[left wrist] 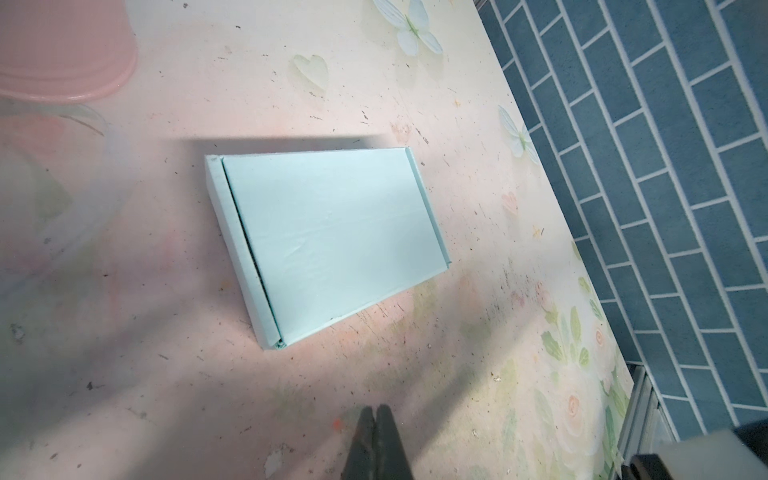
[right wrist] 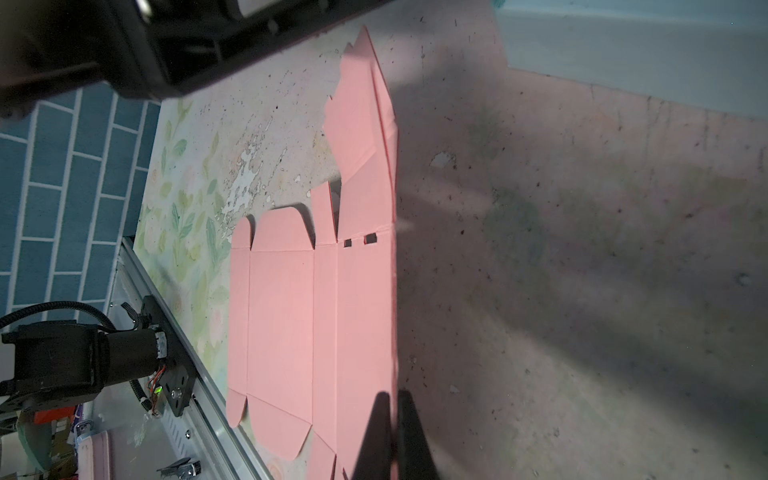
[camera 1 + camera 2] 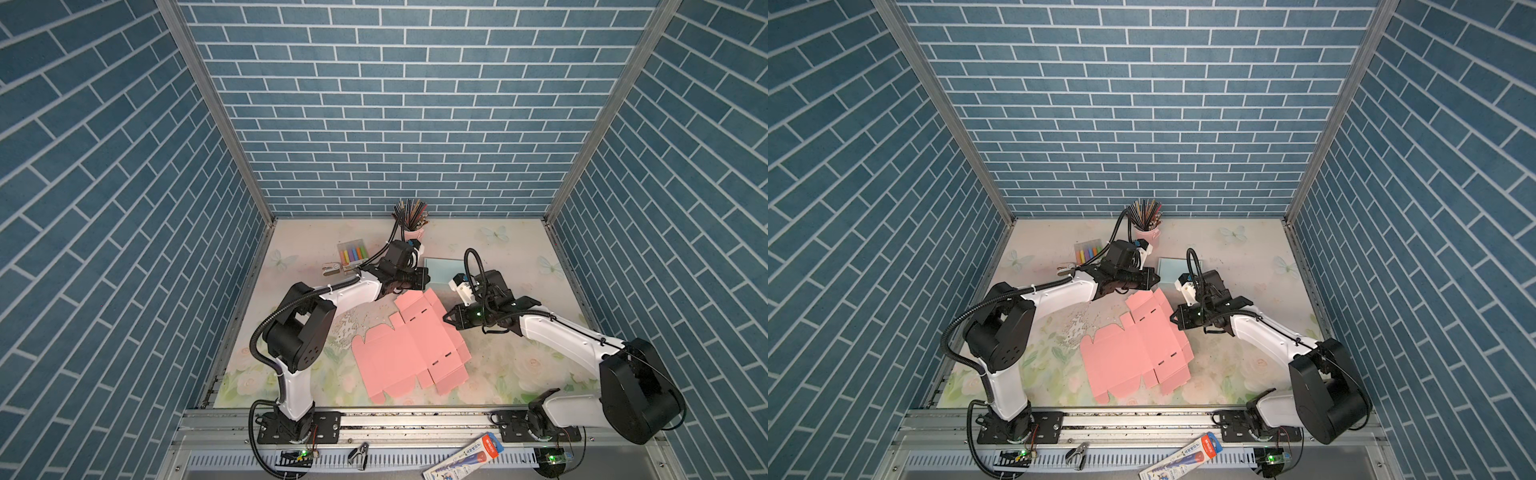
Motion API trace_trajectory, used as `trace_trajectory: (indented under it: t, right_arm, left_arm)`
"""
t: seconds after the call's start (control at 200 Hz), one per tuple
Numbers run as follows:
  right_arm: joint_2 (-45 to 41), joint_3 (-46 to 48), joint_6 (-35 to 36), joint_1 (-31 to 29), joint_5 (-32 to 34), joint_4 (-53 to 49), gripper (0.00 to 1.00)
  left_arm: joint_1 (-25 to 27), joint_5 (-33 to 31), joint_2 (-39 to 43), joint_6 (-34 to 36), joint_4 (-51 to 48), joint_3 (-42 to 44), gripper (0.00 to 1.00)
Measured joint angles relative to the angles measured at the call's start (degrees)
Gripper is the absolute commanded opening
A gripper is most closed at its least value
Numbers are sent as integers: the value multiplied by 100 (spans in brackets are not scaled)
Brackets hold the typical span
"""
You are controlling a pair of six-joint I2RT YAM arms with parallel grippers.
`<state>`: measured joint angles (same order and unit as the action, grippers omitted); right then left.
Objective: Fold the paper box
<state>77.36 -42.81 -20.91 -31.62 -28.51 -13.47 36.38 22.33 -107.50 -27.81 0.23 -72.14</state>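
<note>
Right wrist view is cut short at the frame edge, so the near end of the pink paper box [image 2: 332,311] is lost; the right gripper [image 2: 392,399] is seen only as two dark fingertips pressed together, set right at the long edge of the flat sheet; whether that edge is pinched between them cannot be told; a dark, blurred arm is spread across one corner; in the left wrist view the left gripper [image 1: 376,415] is likewise shown as closed tips only, near a folded light blue box [image 1: 332,232]; in both top views that blue box is partly hidden behind the two wrists; the paper box is laid unfolded mid-table between the arms, its far flaps slightly raised, with the left gripper just beyond its far end.
</note>
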Motion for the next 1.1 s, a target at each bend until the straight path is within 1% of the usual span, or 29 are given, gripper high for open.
trace_trajectory:
  t: [0.765,1.1]
  right_arm:
    - [0,0,0,-81,94,-7,0]
    - [0,0,0,-92,181,-136,0]
  left_arm:
    - [57,109,4,170,-87,280,0]
    - [170,85,339,323,-306,415,0]
